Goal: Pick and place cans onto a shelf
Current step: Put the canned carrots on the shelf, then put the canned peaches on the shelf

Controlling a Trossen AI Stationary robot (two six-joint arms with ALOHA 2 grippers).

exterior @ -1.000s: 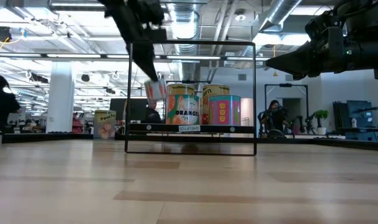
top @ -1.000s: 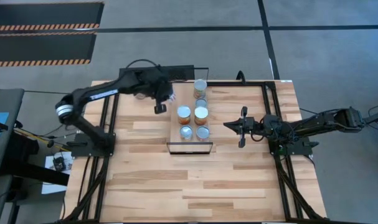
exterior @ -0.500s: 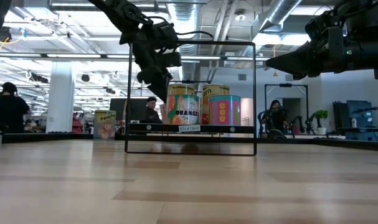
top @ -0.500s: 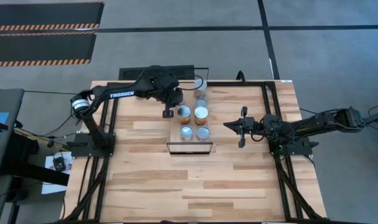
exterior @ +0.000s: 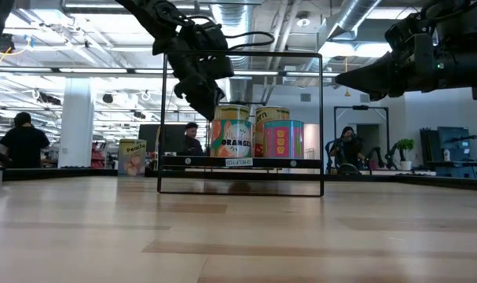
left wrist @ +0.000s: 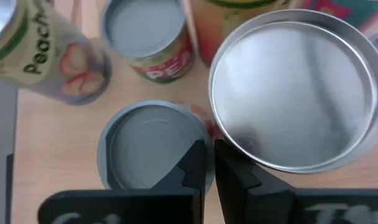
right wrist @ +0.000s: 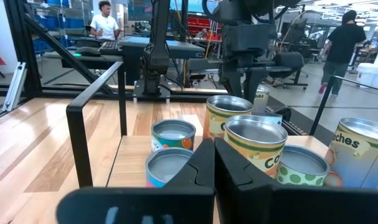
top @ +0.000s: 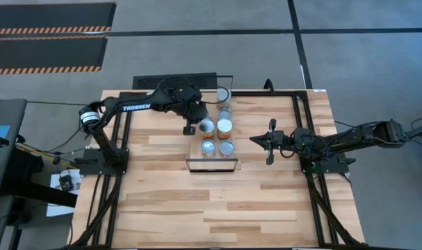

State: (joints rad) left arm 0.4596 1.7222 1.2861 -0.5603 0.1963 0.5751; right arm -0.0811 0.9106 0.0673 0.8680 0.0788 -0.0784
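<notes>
The shelf (top: 196, 142) is a light-wood plank in a thin black frame (exterior: 240, 163) at the table's middle. Several cans stand on it: a tall orange-labelled can (top: 206, 126) (exterior: 231, 132), one beside it (top: 225, 126), two low silver-topped ones (top: 208, 146) (top: 226, 147) and two at the far end (top: 224, 113) (top: 223, 94). My left gripper (top: 189, 128) (left wrist: 208, 163) is shut at the shelf's left edge, beside the tall can (left wrist: 294, 93) and above a small silver-topped can (left wrist: 152, 149). My right gripper (top: 253, 139) (right wrist: 207, 163) is shut and empty, right of the shelf. My left gripper points down with shut fingers over the right rim of the small can (left wrist: 198, 134) and next to the tall can's rim (left wrist: 233, 144). I cannot tell whether the fingertips touch either can.
A Peach-labelled can (exterior: 132, 157) stands left of the shelf frame in the low view. The table (top: 266, 208) has a black rail frame along both sides. People stand in the room beyond the table (exterior: 22, 141).
My left gripper has gone toward the table's right and near edges, from left of the shelf to its left edge beside the tall orange can, and has come a little lower. A pale can-like thing below its fingers a second ago no longer shows there.
</notes>
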